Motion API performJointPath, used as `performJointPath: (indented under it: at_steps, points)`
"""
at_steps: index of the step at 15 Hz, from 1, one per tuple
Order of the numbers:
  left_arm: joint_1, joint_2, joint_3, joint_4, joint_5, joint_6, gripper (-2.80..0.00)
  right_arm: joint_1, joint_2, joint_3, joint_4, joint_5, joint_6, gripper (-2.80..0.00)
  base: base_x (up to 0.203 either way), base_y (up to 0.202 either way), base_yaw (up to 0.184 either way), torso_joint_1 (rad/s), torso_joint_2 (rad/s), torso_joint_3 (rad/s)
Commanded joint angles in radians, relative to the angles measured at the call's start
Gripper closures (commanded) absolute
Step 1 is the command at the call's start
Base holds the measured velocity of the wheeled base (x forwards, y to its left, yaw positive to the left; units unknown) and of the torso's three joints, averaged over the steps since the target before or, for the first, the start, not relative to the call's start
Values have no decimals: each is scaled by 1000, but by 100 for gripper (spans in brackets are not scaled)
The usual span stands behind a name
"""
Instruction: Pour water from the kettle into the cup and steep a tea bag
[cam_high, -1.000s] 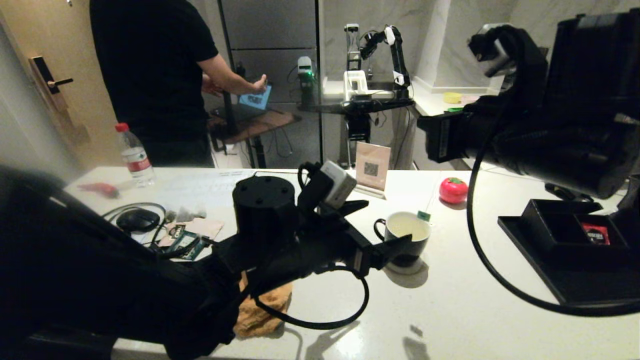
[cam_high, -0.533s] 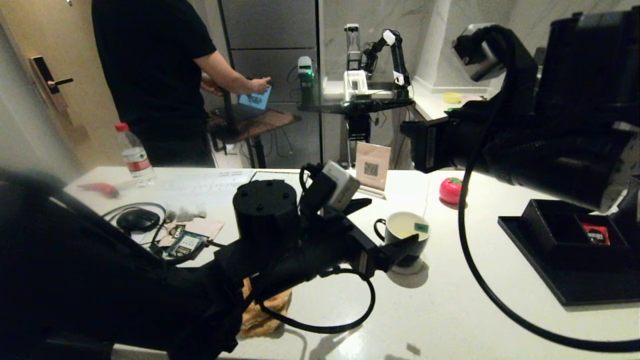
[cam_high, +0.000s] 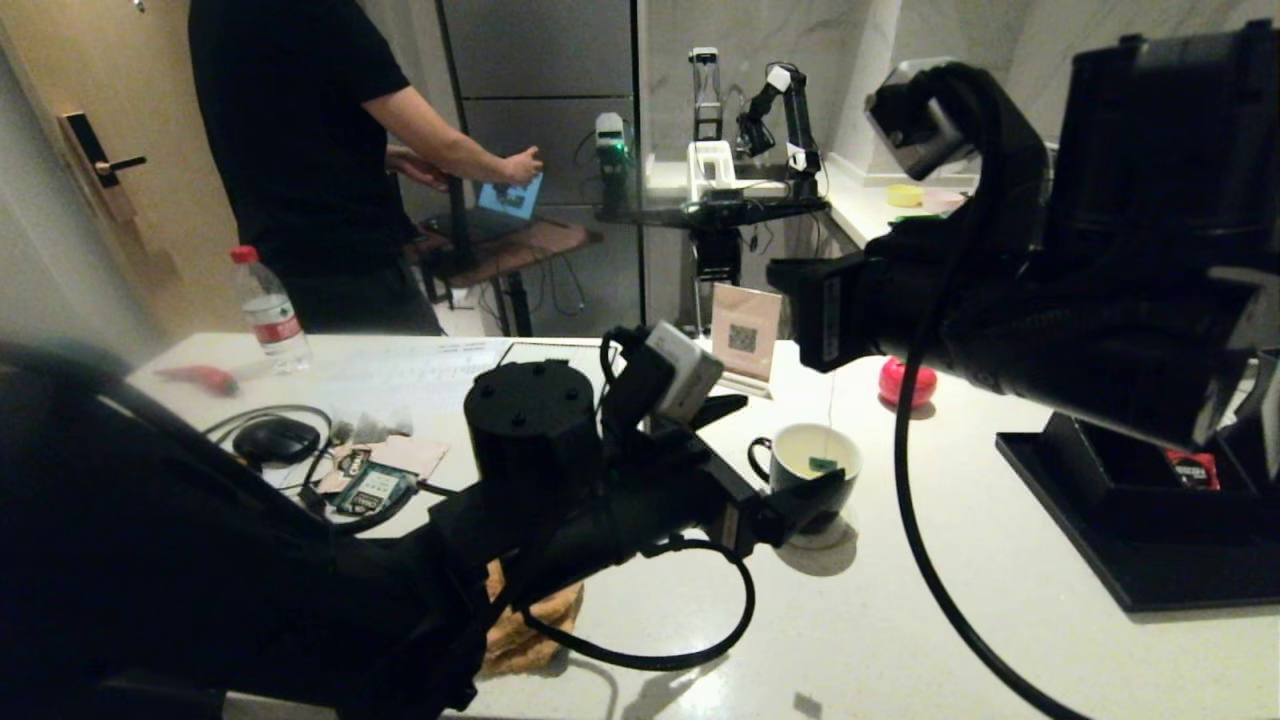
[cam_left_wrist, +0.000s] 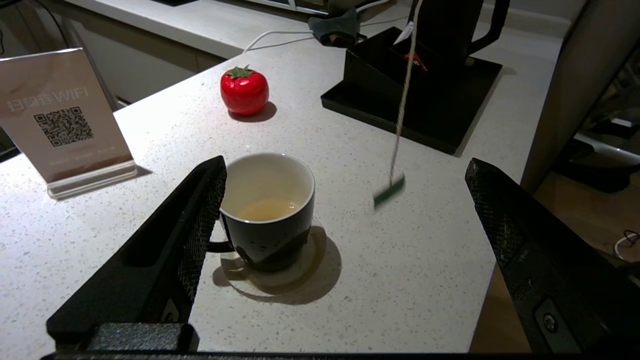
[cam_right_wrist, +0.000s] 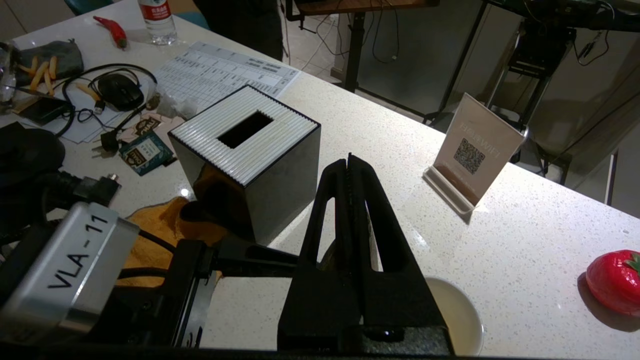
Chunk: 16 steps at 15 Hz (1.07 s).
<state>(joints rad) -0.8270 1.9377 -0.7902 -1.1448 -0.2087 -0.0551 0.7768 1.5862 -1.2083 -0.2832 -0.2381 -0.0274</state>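
1. Since the earlier frames, the right gripper (cam_high: 830, 320) has been carried leftward across the head view, and the small green tag (cam_high: 824, 464) on its string (cam_high: 830, 420) is now seen over the mouth of the cup (cam_high: 806, 478) instead of beside its rim.
2. The cup is stood on a pale coaster on the white counter (cam_high: 900, 620), with a little pale yellow liquid (cam_left_wrist: 265, 210) in its bottom.
3. The string is hung from the right gripper, whose fingers (cam_right_wrist: 350, 210) are pressed together on it; the tea bag itself cannot be made out.
4. The left gripper (cam_left_wrist: 345, 210) is held well above the counter, short of the cup, with its jaws spread wide.
5. The kettle (cam_left_wrist: 445, 25) is stood on a black tray (cam_left_wrist: 430, 120), well apart from the cup.
6. A red tomato-shaped object (cam_left_wrist: 244, 91) and a QR sign (cam_left_wrist: 60, 115) are placed beyond the cup.
7. A person (cam_high: 300, 150) in black is stood behind the counter.
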Motion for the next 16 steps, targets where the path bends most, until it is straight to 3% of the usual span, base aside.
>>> performJointPath:
  at_steps: [1, 8, 16]
  points:
    - [0, 4, 0, -7, -1, 0, -280, 4, 3, 0, -2, -1, 0, 0, 0, 0, 0, 0, 0, 0]
    - [3, 2, 1, -10, 0, -29, -280, 10, -10, -12, -4, 2, 32, 0, 0, 0, 0, 0, 0, 0]
    - [2, 3, -10, -12, -1, -57, -280, 94, -15, -33, -28, 5, 113, 0, 0, 0, 0, 0, 0, 0]
